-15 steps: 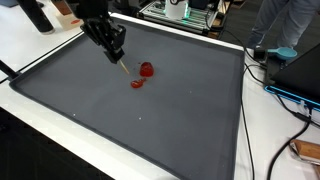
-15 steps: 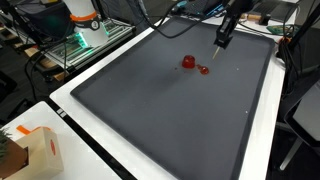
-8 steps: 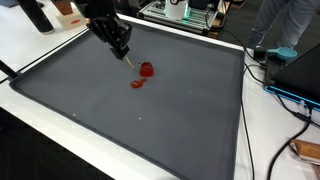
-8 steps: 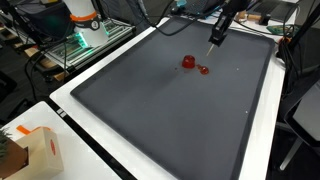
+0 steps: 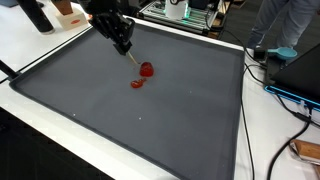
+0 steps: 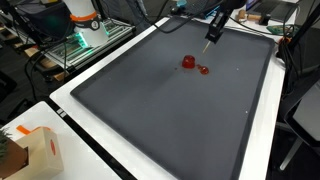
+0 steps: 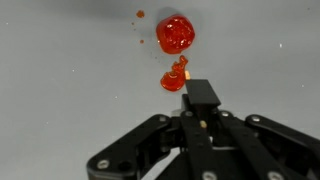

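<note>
Where the claw (image 5: 124,46) hangs over the far part of the dark grey mat (image 5: 150,130), we enter its state first: fingers drawn together, pinching a thin pale stick (image 5: 131,57) that slants down toward the mat.

Item 1: larger red blob (image 5: 147,69), lying on the mat just beside the stick's lower tip and apart from the claw itself. In the wrist view it (image 7: 175,33) sits ahead of the claw (image 7: 201,92), near the top edge.

Item 2: smaller red piece (image 5: 137,83), close beside the blob. In the wrist view it (image 7: 174,80) lies between the blob and the fingertips, just ahead of them.

Item 3: red specks (image 7: 140,14), scattered near the blob.

In an exterior view we log the same set: claw (image 6: 213,22), stick (image 6: 209,35), blob (image 6: 187,62), piece (image 6: 203,70).

Limits of view: we cannot tell whether the stick's tip touches the mat. In the wrist view we can make out only a short tip of the stick past the black fingertips. The arm above the claw is cut off at the top edge in both exterior views. The material of the red things cannot be made out.

Containers: one cardboard box (image 6: 35,150), off the mat, cut by the frame edge, contents not visible.
</note>
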{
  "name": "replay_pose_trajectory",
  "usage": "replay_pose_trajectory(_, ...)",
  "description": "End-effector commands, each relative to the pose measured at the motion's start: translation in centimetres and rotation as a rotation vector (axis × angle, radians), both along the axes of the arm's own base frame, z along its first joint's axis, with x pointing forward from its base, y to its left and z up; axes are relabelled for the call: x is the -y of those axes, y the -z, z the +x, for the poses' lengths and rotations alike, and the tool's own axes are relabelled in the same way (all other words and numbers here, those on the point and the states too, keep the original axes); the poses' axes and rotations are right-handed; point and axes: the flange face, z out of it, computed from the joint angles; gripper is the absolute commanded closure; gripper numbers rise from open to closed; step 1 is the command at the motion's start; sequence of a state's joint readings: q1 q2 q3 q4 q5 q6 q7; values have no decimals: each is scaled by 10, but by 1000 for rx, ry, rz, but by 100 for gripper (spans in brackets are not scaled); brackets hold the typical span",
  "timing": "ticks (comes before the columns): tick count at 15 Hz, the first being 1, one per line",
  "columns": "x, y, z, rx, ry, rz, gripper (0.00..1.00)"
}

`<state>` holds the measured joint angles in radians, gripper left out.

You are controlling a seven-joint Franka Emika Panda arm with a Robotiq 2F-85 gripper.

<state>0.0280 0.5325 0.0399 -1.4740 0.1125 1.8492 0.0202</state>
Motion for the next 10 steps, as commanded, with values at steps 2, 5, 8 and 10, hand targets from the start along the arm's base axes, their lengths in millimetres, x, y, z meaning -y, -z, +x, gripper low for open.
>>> replay_pose_trajectory(2, 0, -1, 0, -2, -1, 0, 87)
replay_pose_trajectory(5, 0, -1, 0, -2, -2, 0, 87)
replay_pose_trajectory(8, 0, -1, 0, -2, -2, 0, 97)
replay_pose_trajectory(10, -6, 1, 0, -6, 18, -52, 97)
